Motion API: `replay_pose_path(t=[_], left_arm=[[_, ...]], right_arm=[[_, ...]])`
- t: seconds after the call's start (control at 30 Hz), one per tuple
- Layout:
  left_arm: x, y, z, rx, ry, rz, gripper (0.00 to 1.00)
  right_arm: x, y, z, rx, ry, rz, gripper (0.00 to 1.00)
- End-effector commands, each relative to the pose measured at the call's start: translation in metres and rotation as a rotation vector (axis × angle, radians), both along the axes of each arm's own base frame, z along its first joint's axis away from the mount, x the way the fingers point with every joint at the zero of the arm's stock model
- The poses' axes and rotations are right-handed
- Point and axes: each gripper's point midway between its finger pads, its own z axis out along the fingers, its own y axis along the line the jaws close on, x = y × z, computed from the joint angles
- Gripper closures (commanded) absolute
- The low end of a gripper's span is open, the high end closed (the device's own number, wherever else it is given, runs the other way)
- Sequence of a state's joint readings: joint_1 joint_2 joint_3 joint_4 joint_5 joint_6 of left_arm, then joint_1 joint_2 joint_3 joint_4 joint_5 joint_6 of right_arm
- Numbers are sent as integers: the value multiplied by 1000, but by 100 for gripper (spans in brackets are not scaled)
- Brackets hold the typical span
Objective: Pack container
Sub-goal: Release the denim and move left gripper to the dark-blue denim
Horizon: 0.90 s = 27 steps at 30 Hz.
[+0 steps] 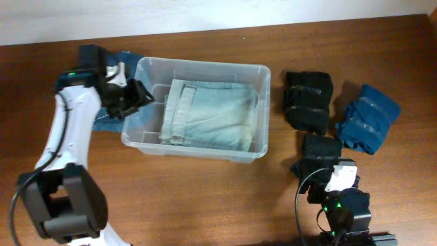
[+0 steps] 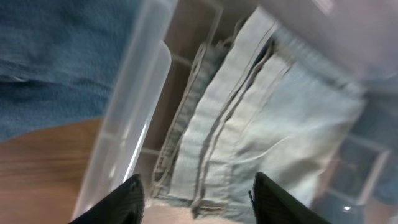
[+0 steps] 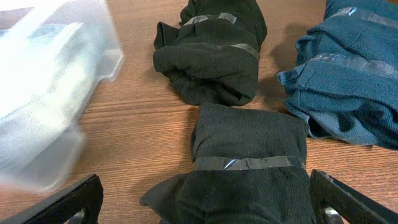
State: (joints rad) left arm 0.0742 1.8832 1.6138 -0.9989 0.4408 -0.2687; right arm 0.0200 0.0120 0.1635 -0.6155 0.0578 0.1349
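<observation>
The clear plastic container [image 1: 136,140] stands left of the table's middle and holds folded light-blue jeans [image 1: 208,113]. The jeans [image 2: 249,124] and the container's left rim [image 2: 134,106] also show in the left wrist view. My left gripper [image 1: 136,96] is open and empty above the container's left rim. My right gripper [image 3: 205,202] is open, its fingers either side of a black taped garment bundle [image 3: 249,162], near the table's front right [image 1: 321,154].
A second black taped bundle [image 1: 307,99] and a folded teal garment [image 1: 369,117] lie right of the container. A dark blue denim garment [image 1: 113,119] lies left of the container, under my left arm. The container's corner [image 3: 50,93] shows at the left of the right wrist view.
</observation>
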Motion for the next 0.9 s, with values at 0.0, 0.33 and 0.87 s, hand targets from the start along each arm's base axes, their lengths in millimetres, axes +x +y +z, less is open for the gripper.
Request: replay_pose_path(t=[0.0, 0.33, 0.87], left_arm=[[1, 24, 39, -57, -133, -23, 36], [-8, 97, 61, 83, -212, 88, 15], [26, 189, -58, -159, -149, 260, 1]], right_arm=[[0, -1, -2, 5, 0, -8, 2], [0, -1, -2, 5, 0, -8, 2], [0, -1, -2, 5, 0, -8, 2]])
